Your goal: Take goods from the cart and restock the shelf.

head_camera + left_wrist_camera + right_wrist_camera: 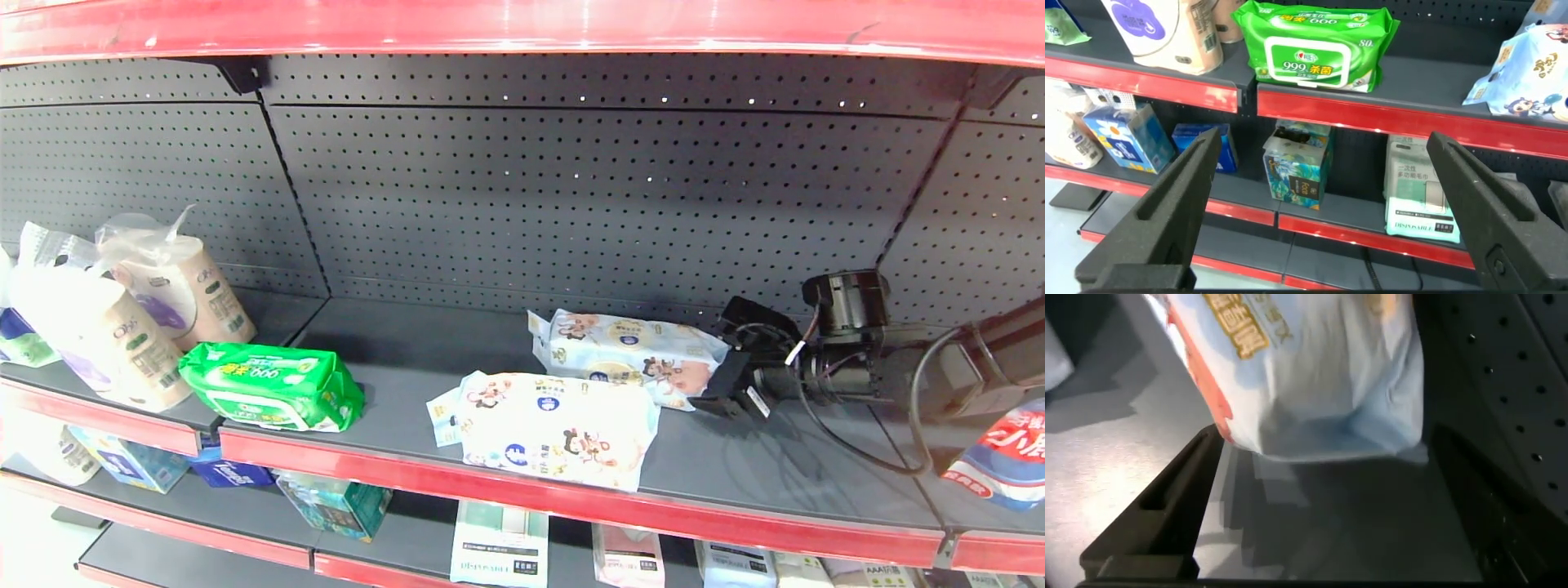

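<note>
Right pincer (729,363) released, jaws wide, just beside the rear pack (629,347) on the shelf (392,343) — pack lies deep, likely leaving room for the front pack (555,429). Left pincer (1323,147) spread, empty.

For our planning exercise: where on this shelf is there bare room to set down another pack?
Bare: between green pack and front white pack, running back to the pegboard; also the shelf in front of the right pincer. Crowded: tissue rolls at the left end.
</note>
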Controlling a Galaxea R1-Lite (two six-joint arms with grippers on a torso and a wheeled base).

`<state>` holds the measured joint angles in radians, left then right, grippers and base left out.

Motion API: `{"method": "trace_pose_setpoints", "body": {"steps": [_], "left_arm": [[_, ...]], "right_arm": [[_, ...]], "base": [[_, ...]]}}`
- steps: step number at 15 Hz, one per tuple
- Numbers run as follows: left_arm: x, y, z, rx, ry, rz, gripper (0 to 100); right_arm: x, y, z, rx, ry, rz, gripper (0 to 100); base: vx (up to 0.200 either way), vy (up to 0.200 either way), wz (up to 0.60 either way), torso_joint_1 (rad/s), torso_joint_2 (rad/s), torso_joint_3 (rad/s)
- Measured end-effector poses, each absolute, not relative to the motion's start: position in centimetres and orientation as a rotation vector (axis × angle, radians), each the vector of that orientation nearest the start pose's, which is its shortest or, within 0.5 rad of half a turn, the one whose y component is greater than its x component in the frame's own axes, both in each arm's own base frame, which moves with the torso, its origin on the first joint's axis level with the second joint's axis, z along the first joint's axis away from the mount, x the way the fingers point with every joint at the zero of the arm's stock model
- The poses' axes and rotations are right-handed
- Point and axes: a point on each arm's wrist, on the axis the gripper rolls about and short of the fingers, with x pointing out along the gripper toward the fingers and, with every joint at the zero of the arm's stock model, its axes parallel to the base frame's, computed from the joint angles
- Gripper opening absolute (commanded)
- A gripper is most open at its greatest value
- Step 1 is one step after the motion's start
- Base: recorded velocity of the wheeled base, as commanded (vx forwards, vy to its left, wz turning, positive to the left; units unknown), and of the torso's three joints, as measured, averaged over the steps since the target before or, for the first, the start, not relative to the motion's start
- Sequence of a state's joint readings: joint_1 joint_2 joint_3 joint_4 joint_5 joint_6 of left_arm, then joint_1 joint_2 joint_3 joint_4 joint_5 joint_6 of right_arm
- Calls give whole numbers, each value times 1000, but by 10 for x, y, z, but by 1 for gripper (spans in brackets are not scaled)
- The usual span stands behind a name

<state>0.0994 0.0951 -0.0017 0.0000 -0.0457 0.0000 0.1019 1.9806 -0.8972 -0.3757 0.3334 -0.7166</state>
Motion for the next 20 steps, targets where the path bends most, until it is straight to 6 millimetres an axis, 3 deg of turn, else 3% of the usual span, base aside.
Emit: {"method": "trace_pose_setpoints", "body": {"steps": [6, 10, 14, 17, 20], "left_arm": [[-15, -3, 78, -7, 93, 54, 100], [-15, -3, 78, -7, 93, 53, 100], [-15, -3, 78, -7, 93, 54, 100], [-15, -3, 78, -7, 93, 53, 100], [-15, -3, 78, -7, 93, 53, 100]], "right_arm": [[343, 39, 88, -587, 538, 634, 100], [332, 36, 91, -590, 541, 636, 100], [301, 30, 103, -555, 553, 606, 100], [268, 23, 121, -546, 540, 525, 100], [229, 22, 144, -425, 512, 379, 100]], "base": [[0, 0, 0, 0, 0, 0], [0, 0, 0, 0, 0, 0], [0, 0, 0, 0, 0, 0], [0, 0, 0, 0, 0, 0], [0, 0, 0, 0, 0, 0]]}}
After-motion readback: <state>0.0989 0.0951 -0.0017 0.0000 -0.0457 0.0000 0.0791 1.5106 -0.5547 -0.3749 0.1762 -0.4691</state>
